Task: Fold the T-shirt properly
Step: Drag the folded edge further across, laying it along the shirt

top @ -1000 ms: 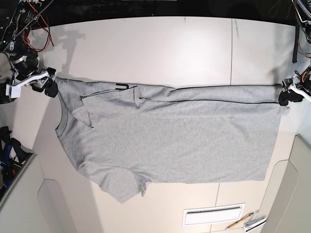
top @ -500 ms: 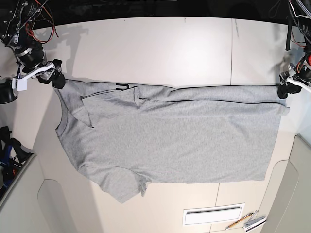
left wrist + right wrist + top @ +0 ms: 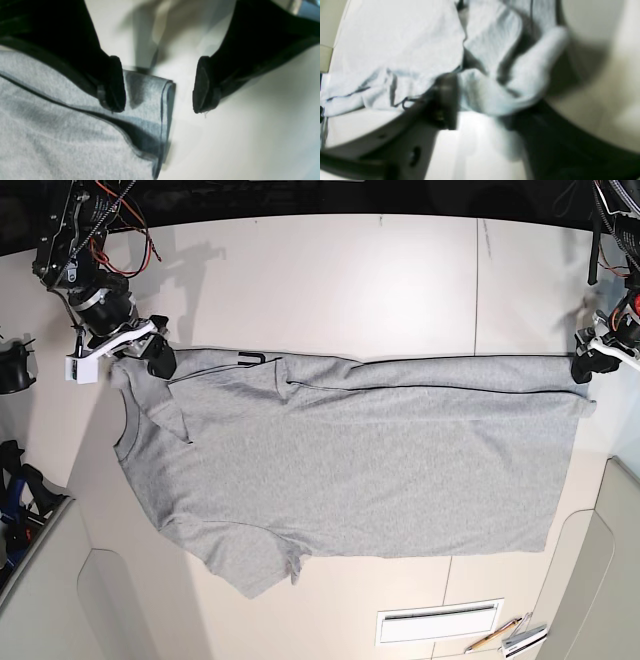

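The heather-grey T-shirt (image 3: 350, 470) lies flat on the white table (image 3: 330, 280), plain side up, with the neck at the left and the hem at the right. Its far edge is folded over. My right gripper (image 3: 155, 358) is at the shirt's far-left shoulder. In the blurred right wrist view it (image 3: 492, 100) is open around a bunch of the shirt (image 3: 395, 37). My left gripper (image 3: 583, 368) is at the far-right hem corner. In the left wrist view it (image 3: 158, 86) is open, with the hem corner (image 3: 150, 100) lying on the table between the fingers.
A white slotted plate (image 3: 437, 620) and some pencils (image 3: 510, 635) lie near the front edge. Grey panels (image 3: 40, 600) stand at both front corners. Loose cables (image 3: 95, 210) hang at the back left. A table seam (image 3: 476, 280) runs at the right.
My right gripper has moved rightward over the shoulder. My left gripper has shifted slightly toward the back and the hem corner lies loose.
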Controlling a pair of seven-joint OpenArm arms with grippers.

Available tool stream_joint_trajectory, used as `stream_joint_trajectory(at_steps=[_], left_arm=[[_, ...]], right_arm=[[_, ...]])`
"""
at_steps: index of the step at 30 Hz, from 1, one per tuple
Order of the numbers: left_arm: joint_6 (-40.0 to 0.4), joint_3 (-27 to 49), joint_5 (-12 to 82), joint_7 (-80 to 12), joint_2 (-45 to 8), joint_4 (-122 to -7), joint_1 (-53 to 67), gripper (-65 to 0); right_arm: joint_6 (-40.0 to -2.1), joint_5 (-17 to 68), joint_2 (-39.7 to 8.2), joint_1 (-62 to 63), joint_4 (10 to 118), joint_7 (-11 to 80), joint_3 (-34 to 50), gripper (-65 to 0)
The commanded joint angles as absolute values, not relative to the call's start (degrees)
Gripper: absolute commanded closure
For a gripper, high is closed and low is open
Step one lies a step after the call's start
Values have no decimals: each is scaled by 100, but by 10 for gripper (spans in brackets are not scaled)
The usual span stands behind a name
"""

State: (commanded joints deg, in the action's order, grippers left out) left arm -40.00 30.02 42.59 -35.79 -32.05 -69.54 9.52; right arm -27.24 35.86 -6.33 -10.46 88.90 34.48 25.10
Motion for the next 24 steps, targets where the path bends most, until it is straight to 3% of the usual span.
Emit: stream_joint_trajectory(at_steps=[3,5,8,17,24], left_arm=[[-4000,3002,4259,-3428,-3208,-6954,952,-133],[-4000,3002,4259,-3428,-3208,-6967,952,0],[-4000,3002,4254,-3465,-3242,-7032,956,0],[-4000,3002,4261,-4108,-3240,-7762,1166,0],[-4000,3004,4359,-4421,-3242,-8477,1907,0]], right_arm=[[-2729,3350,-635,-1000,8890,3312,2510,-38],[-2746,3225,-659,-1000,8890,3234,2510,0],[-3168,3223,-668,-1002,8897,3304,2563,0],[-3205,4268,-701,-1024,8903,4193,3374,0],[-3312,4578,-1146,-1411,8903,4261,3389,0]])
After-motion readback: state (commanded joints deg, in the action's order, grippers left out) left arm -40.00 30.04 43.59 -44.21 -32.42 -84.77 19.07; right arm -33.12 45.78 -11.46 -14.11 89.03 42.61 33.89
